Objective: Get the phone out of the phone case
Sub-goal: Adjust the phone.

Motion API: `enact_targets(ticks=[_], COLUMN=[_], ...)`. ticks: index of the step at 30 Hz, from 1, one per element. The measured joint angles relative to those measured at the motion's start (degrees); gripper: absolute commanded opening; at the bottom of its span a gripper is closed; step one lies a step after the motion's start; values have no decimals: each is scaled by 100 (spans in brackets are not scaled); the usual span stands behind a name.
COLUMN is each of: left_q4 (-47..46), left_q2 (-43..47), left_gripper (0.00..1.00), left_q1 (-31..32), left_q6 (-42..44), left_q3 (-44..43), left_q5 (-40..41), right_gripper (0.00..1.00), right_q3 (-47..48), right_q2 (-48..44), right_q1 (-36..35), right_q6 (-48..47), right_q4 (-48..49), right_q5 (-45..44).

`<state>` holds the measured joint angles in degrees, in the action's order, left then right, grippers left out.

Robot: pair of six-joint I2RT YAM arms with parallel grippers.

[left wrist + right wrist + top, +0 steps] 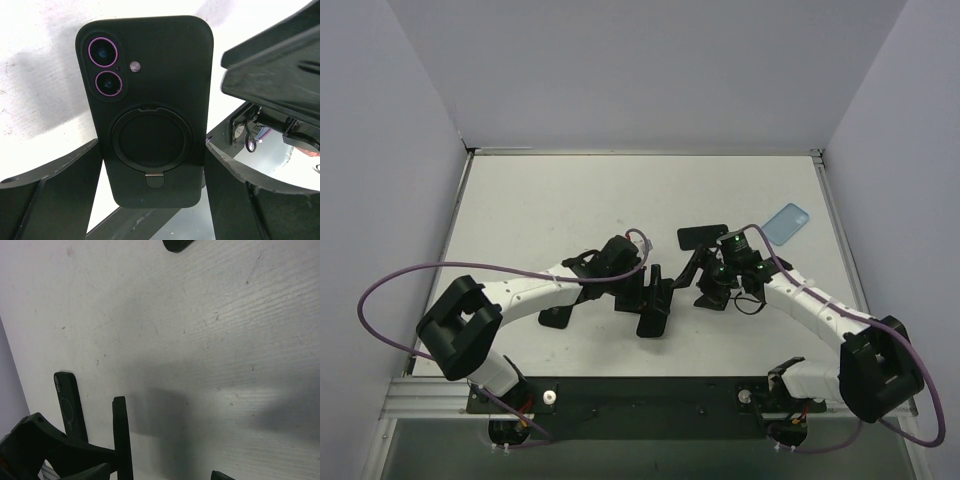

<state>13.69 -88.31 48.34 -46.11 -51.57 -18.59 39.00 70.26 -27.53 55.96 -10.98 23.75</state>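
Observation:
A phone in a black case (150, 100) with a round ring stand and two purple-rimmed camera lenses stands back-side towards the left wrist camera. My left gripper (152, 147) is shut on the lower part of the case, one finger on each long edge. In the top view the left gripper (655, 298) holds it near the table's middle. The case also shows edge-on in the right wrist view (70, 410). My right gripper (708, 280) is just right of it, open and empty over bare table (169, 437).
A flat black object (702, 236) lies just behind the right gripper; its edge shows in the right wrist view (177, 244). A light blue case (787, 222) lies at the far right. White walls enclose the table.

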Motion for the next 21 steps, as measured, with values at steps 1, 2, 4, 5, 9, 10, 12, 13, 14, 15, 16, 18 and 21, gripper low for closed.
enact_targets(ticks=[1, 2, 4, 5, 9, 10, 12, 13, 14, 15, 16, 18, 21], left_q4=[-11, -17, -11, 2, 26, 28, 37, 33, 26, 17, 20, 48, 101], left_q2=[0, 0, -2, -4, -13, -13, -13, -13, -7, 4, 13, 37, 157], left_gripper=[46, 46, 46, 46, 46, 46, 48, 58, 67, 73, 82, 87, 92], left_q1=[0, 7, 15, 26, 70, 81, 85, 76, 48, 22, 9, -9, -55], left_q6=[0, 0, 0, 0, 0, 0, -2, -26, -20, -20, -17, -17, -22], left_q3=[0, 0, 0, 0, 0, 0, 0, 0, 0, 0, -4, -13, -59], left_q5=[-15, -28, -48, -55, -87, -98, -98, -129, -153, -170, -184, -225, -315], right_gripper=[65, 62, 48, 43, 18, 5, 0, 0, 0, 0, 0, 0, 0], right_q3=[0, 0, 13, 31, 90, 90, 90, 90, 85, 85, 85, 83, 81], right_q2=[105, 223, 439, 542, 807, 841, 857, 857, 857, 857, 852, 815, 667], right_q1=[-37, -61, -166, -247, -505, -553, -566, -566, -562, -542, -542, -501, -358], right_q6=[17, 26, 63, 87, 144, 208, 264, 229, 216, 214, 205, 190, 146], right_q4=[74, 131, 214, 271, 588, 715, 890, 990, 1047, 1099, 1126, 1126, 1143], right_q5=[31, 37, 48, 57, 151, 232, 339, 420, 448, 485, 496, 546, 730])
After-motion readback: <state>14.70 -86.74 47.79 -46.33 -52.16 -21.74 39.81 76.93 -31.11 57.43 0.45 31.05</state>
